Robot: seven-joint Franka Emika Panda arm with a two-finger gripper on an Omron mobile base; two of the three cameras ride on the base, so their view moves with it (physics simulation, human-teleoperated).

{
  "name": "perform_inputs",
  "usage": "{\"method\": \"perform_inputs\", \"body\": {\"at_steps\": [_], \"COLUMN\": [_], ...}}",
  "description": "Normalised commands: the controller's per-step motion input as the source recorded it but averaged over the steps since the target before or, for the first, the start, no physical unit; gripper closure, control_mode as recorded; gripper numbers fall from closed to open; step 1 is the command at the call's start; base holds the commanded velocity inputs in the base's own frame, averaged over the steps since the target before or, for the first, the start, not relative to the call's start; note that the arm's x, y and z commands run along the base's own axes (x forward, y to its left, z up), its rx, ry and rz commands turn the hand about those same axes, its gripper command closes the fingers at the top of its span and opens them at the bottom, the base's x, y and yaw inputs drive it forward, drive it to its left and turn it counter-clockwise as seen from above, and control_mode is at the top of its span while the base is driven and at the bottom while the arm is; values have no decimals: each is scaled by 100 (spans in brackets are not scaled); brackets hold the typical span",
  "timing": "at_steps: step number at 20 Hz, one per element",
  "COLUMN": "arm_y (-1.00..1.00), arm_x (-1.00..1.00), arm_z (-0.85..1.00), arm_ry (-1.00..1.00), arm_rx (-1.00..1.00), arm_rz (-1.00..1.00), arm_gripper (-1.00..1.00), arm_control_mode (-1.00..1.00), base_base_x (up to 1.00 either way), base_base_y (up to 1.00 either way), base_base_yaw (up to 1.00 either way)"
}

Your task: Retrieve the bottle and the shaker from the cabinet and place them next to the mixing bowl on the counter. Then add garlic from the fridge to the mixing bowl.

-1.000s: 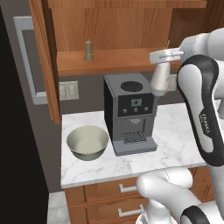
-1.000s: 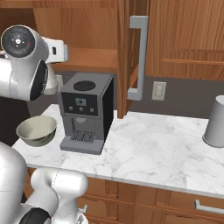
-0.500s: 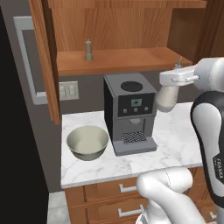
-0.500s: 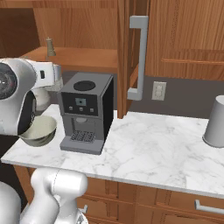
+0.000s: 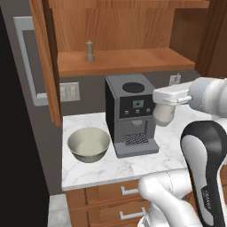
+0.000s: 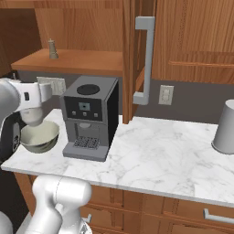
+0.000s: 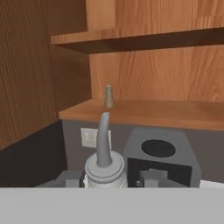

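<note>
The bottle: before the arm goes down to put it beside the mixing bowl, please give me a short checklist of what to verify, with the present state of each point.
1. Bottle held in the gripper: ok, it sits between the fingers, neck pointing up in the hand view.
2. Bottle out of the cabinet: ok, it hangs in front of the coffee machine.
3. Free counter beside the mixing bowl: ok, bare marble shows around the bowl.
4. Path to the bowl: not ok, the coffee machine stands between the gripper and the bowl.
5. Shaker: ok, upright on the cabinet shelf, for the next trip.
6. Firmness of the grip: cannot tell.
</note>
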Motion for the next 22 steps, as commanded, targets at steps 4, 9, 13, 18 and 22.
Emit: {"method": "perform_inputs", "body": {"at_steps": [4,9,13,18,22], "arm_y": [32,29,26,29,23], "arm_x": [-8,-12,-19,-22,-17], "arm_z": [-9,-9,-16,-24,-36], "arm_ry": [0,0,0,3,0], "arm_rx": [0,0,0,0,0], "arm_rz": [-19,-26,-30,-26,-19], "arm_gripper": [100,100,100,100,100], "arm_control_mode": [-100,-100,-100,-100,-100], "base_base_x": [0,0,0,0,0], "base_base_y": [0,0,0,0,0], "base_base_yaw": [0,0,0,0,0]}}
